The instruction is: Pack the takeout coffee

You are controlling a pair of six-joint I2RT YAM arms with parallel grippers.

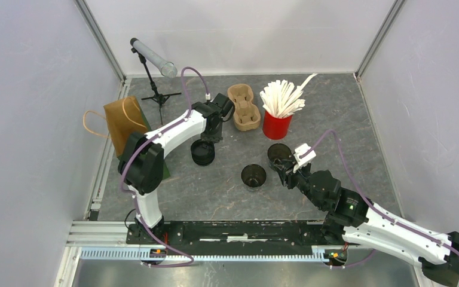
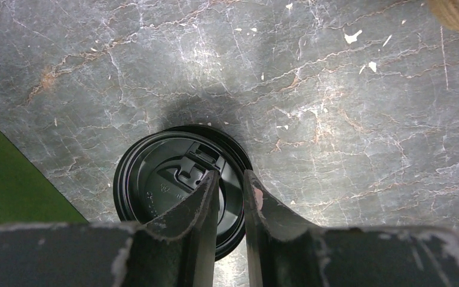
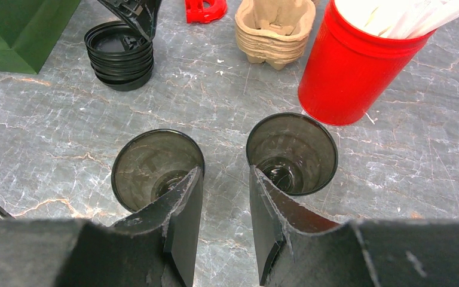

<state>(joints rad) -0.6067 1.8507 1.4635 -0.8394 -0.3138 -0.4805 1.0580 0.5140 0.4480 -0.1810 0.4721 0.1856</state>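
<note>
**Two cups uncapped, lid pickup in hand**

Two black cups, one (image 3: 149, 161) on the left of the right wrist view and one (image 3: 293, 149) on its right, stood upright and uncapped near the middle of the desk (image 1: 346, 119), just beside each other but apart. The step in hand looked like fetching a lid. The left end effector (image 2: 228, 178) hung directly over the stack of lids (image 2: 155, 179) with its jaws a little apart, one finger above the top lid and the other at its rim. Whether they touched the lid could not be told. The right end effector (image 3: 226, 173) pointed at the gap between the two cups, jaws apart and holding nothing.

The next move probably called for the left jaws to pinch only the top lid's rim and lift it free of the stack. A grip set too deep might have raised several lids at once.

Further back stood a stack of pulp cup carriers (image 1: 243, 106) and a red cup (image 1: 277, 127) full of white stirrers (image 1: 284, 95). A brown paper bag (image 1: 125, 122) stood at the left edge.

The desk had a dark, marble-veined top, scuffed with pale flecks. Plain white panels (image 1: 245, 30) enclosed it on three sides, and a tube on a small tripod (image 1: 154, 60) stood in the far-left corner.
</note>
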